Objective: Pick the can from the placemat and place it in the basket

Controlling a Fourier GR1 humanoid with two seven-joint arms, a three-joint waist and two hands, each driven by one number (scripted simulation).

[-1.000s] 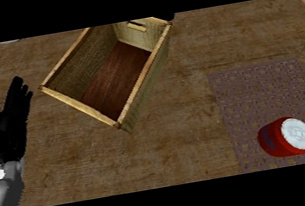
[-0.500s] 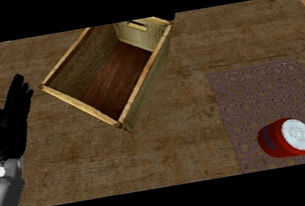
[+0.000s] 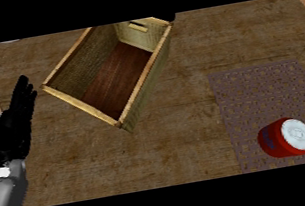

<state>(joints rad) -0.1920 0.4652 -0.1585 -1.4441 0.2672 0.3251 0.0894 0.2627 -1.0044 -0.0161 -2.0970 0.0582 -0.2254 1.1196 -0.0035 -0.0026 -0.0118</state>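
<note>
Standing on the placemat near the middle of its lower part, red can, white end facing up, long axis upright, wooden basket well apart on counter, left hand resting at left edge, fingers straight and released.

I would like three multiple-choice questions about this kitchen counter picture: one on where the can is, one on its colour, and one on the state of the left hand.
1. Where is the can?
A. in the basket
B. on the placemat
C. in the left hand

2. What colour is the can's side?
A. red
B. green
C. blue

3. How is the left hand?
A. curled round the can
B. inside the basket
C. open, fingers up

Key: 1 B, it stands on the placemat, near the middle of its lower part. 2 A, red side, white end. 3 C, it rests at the left edge, beside the basket.
</note>
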